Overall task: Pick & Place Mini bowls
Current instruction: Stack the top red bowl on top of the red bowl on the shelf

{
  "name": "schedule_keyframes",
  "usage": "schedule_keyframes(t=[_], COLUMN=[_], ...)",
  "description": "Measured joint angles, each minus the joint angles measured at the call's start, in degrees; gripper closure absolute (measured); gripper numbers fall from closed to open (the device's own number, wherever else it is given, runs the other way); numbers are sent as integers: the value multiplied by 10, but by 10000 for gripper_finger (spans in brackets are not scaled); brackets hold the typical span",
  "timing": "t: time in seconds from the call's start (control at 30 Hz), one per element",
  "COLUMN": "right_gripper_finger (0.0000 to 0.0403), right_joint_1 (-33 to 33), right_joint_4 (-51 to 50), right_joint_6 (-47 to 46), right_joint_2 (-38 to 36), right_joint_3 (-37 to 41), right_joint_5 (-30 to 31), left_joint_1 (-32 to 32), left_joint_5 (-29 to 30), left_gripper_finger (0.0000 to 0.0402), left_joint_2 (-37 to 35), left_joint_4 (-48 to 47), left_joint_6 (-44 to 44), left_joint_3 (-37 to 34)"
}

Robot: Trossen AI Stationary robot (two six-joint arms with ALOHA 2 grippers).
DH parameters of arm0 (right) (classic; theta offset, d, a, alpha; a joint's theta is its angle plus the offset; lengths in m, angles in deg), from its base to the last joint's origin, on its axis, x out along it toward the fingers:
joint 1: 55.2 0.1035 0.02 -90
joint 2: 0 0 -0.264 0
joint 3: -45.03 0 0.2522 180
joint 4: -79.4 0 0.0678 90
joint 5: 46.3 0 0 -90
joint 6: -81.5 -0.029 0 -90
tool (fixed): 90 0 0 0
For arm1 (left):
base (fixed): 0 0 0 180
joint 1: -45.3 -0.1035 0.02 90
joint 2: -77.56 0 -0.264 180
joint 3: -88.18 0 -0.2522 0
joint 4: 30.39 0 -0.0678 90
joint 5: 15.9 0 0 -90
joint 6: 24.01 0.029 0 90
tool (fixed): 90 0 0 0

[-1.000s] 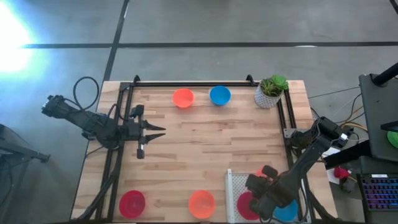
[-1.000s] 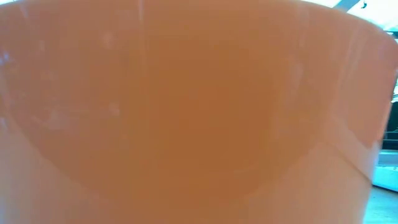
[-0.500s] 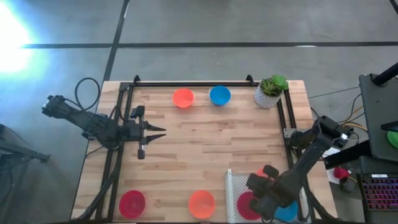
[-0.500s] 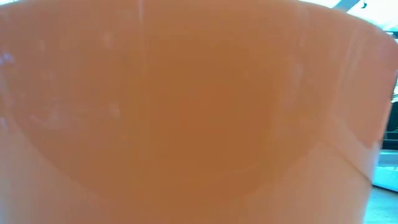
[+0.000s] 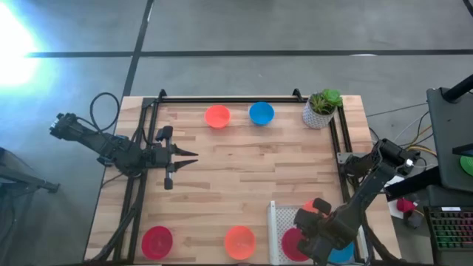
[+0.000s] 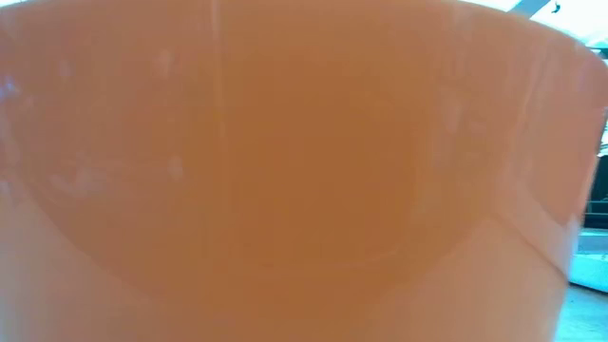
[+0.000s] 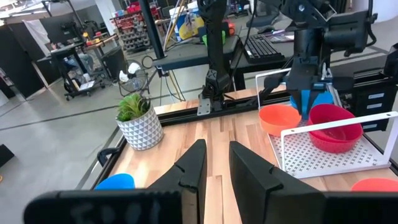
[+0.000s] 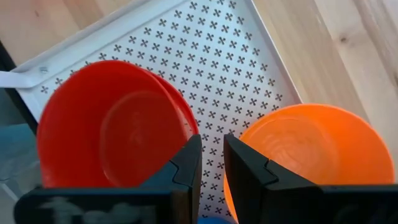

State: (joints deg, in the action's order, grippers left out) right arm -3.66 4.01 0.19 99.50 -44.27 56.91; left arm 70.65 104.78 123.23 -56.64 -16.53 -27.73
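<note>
High view: I take the white tray (image 5: 275,222) at the table's near right as my landmark. My right gripper (image 5: 319,240) hangs over it, above a red bowl (image 5: 293,240) and a blue bowl (image 5: 343,253) that lie in it. Four bowls lie outside the tray: an orange bowl (image 5: 239,241) just beside it, a second red bowl (image 5: 157,241) well beyond that, and an orange-red bowl (image 5: 217,116) and a second blue bowl (image 5: 261,113) far from it, beside the plant pot (image 5: 319,111). My left gripper (image 5: 179,155) waits well apart from the tray.

Low view: one orange bowl fills the picture; nothing else can be read.

Left wrist view: its fingers (image 7: 188,171) stand slightly apart, holding nothing.

Right wrist view: its fingers (image 8: 184,160) are narrowly parted and empty above the tray, between the red bowl and an orange one (image 8: 317,152).

Judgement: a placement looks complete. The next move calls for lifting clear and reaching for the nearest loose bowl.
</note>
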Motion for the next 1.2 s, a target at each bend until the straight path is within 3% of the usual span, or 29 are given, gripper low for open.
schedule_keyframes(t=[0.57,0.7,1.2], right_gripper_finger=[344,344,344], right_joint_1=[4,8,22], right_joint_4=[2,10,10], right_joint_6=[-8,-9,-86], right_joint_2=[-4,-5,1], right_joint_3=[-36,-49,11], right_joint_5=[-7,20,33], left_joint_1=[0,0,0], left_joint_5=[0,0,0], left_gripper_finger=[337,337,337], left_joint_2=[0,0,0], left_joint_4=[-1,-2,-2], left_joint_6=[15,15,16], left_joint_3=[0,0,0])
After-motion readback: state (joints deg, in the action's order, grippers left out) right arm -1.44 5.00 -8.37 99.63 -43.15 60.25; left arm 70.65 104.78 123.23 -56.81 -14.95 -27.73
